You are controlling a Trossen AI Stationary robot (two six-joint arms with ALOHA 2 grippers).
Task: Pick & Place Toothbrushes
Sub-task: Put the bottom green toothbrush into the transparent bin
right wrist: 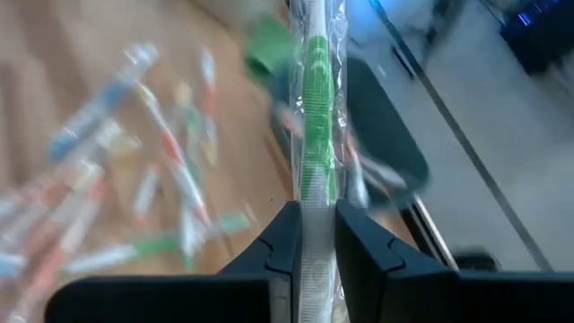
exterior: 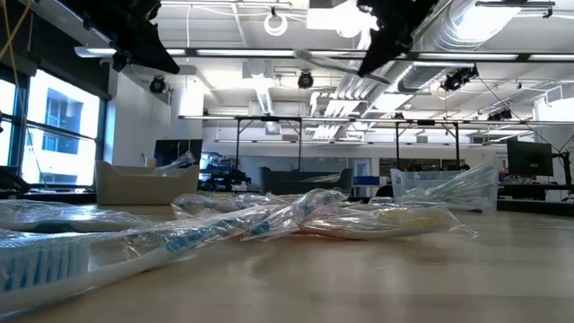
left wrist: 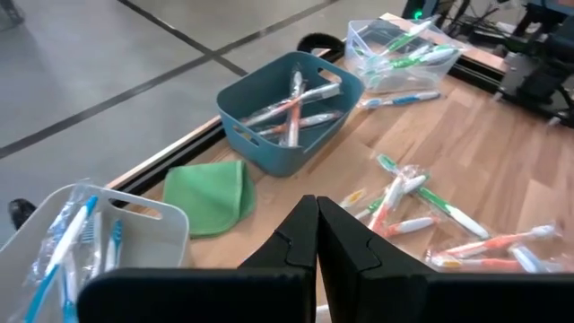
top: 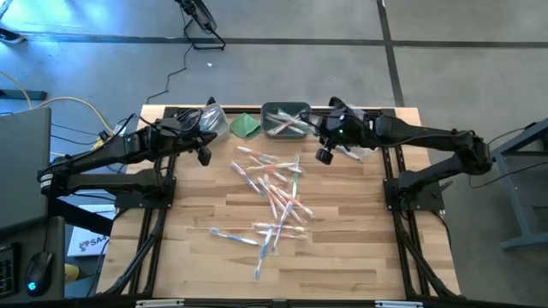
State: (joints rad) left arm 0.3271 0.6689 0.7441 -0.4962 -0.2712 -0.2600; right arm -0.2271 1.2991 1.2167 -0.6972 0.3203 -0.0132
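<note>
— Where is the right hand (right wrist: 313,235)?

— Near the far edge of the surface (top: 342,257), clamped on 1 green toothbrush (right wrist: 316,108) in its clear wrapper. The brush's long axis runs straight out ahead between my fingers.

— Which bin is closest?

— From above, the clear bin (left wrist: 395,49) lies just beside that hand, the teal bin (top: 285,122) just to its left. I judge the clear bin takes the greens, so the drop is short.

— The left hand (left wrist: 316,235)?

— Fingers together, empty, waiting by the white bin (left wrist: 134,224) and green cloth (top: 247,126). The loose toothbrushes (top: 272,192) lie mid-surface, between both arms.
</note>
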